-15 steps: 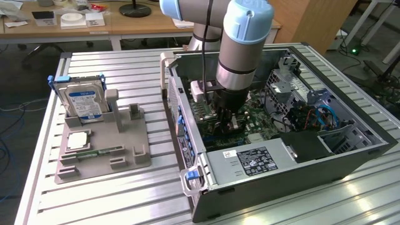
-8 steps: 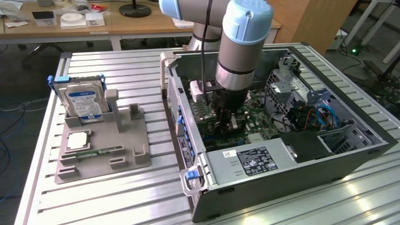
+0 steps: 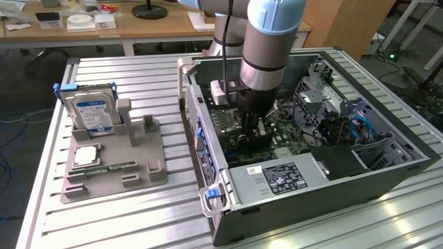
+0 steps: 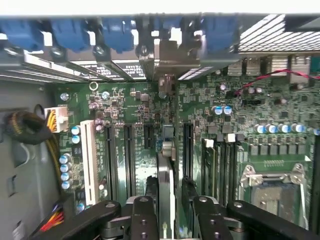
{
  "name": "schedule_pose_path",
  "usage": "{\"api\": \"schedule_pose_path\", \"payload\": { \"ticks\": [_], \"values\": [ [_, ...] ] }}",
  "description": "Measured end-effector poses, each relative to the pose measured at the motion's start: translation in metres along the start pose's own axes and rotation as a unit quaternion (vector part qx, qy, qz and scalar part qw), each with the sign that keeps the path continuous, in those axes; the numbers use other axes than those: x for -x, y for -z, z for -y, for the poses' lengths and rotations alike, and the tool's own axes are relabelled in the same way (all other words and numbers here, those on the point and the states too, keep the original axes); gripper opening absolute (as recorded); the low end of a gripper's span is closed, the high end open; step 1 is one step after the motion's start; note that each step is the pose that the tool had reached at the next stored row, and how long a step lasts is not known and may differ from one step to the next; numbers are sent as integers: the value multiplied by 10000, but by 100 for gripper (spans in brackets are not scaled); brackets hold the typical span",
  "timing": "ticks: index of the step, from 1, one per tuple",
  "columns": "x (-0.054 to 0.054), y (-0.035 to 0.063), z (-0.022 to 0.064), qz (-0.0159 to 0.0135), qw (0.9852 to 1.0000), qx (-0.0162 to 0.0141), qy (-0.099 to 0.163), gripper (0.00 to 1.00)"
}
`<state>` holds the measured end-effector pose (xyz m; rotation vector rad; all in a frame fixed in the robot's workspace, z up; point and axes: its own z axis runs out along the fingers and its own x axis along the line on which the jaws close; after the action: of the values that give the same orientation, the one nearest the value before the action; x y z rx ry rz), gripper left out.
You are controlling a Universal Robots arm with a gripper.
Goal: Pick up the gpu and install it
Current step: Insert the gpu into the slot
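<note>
Starting at the exterior view's left, I see the grey fixture tray (image 3: 114, 174) on the slatted table (image 3: 138, 218), with the silver hard drive (image 3: 92, 113) standing upright in its slot, a processor chip (image 3: 86, 155) lying flat below it, and a narrow green memory stick (image 3: 107, 167) beside that. Moving right, the open computer case (image 3: 312, 171) lies on its side, and my arm (image 3: 266, 46) reaches straight down into it over the motherboard (image 3: 287, 137). The gripper (image 3: 254, 139) sits low inside the case, right at the board. From the wrist view, the gpu (image 4: 166, 172) stands on edge between the gripper's (image 4: 169, 220) black fingers (image 4: 143, 215), its thin edge running away from me toward the metal bracket (image 4: 169, 60) at the case's rear slot openings, in line with one of the black expansion slots (image 4: 129, 155). The fingers sit just beside the card on either side, only partly parted; I can't tell whether they pinch it or have just let go. Further right on the board, I see the memory slots (image 4: 222, 165) and the empty processor socket (image 4: 275, 192).
</note>
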<state>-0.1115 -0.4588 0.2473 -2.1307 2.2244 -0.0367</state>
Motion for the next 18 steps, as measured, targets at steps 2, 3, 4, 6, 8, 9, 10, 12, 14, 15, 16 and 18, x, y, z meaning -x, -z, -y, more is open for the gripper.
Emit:
{"api": "schedule_pose_path", "payload": {
  "ticks": [2, 3, 4, 6, 8, 9, 10, 12, 14, 15, 16, 18],
  "values": [
    [2, 67, 3, 0, 10000, -15, 1, 34],
    [3, 101, 4, 0, 10000, -22, 1, 34],
    [4, 134, 6, 1, 10000, -28, 1, 34],
    [6, 202, 10, 2, 10000, -40, 1, 34],
    [8, 269, 14, 2, 10000, -51, 1, 34],
    [8, 279, 14, 2, 10000, -54, 1, 34],
    [8, 278, 15, 5, 10000, -56, 1, 32],
    [8, 278, 14, 5, 10000, -56, 1, 26],
    [8, 279, 14, 5, 10000, -56, 1, 20],
    [8, 279, 14, 4, 10000, -55, 1, 14],
    [8, 279, 14, 5, 10000, -55, 1, 10],
    [8, 279, 14, 5, 10000, -55, 1, 10]
  ]
}}
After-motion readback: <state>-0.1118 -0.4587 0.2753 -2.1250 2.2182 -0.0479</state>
